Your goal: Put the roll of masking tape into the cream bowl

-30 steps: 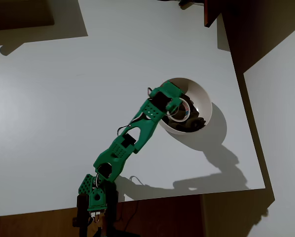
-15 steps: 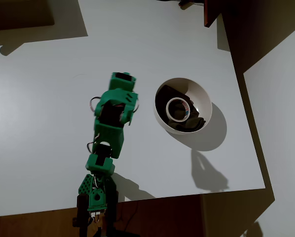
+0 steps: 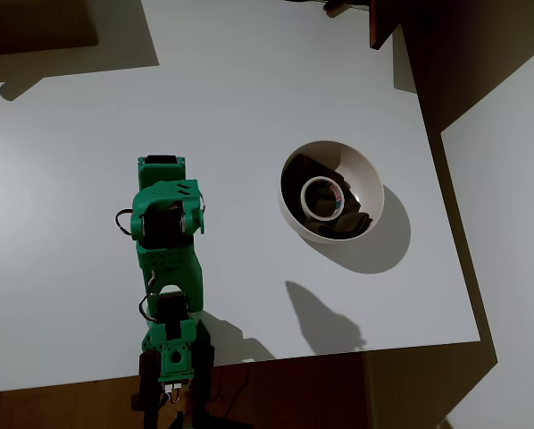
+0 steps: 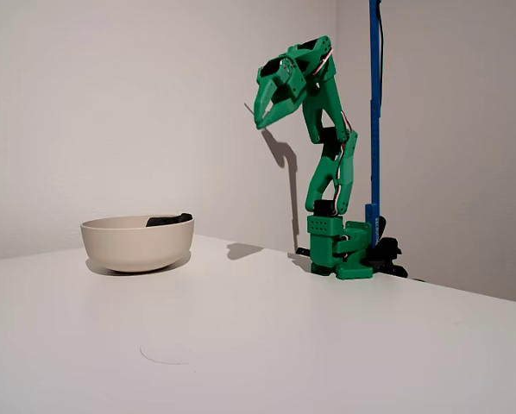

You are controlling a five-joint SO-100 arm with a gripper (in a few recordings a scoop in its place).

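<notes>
The small off-white ring of masking tape (image 3: 321, 197) lies inside the round cream-white bowl (image 3: 367, 176) on the white table (image 3: 231, 89), which is why the green gripper (image 4: 263, 113) hangs high near its base, fingers together and empty.

bare table (image 3: 88, 179) lies open around the cream bowl (image 3: 367, 183); the hand (image 4: 265, 116) hangs high above.
</notes>
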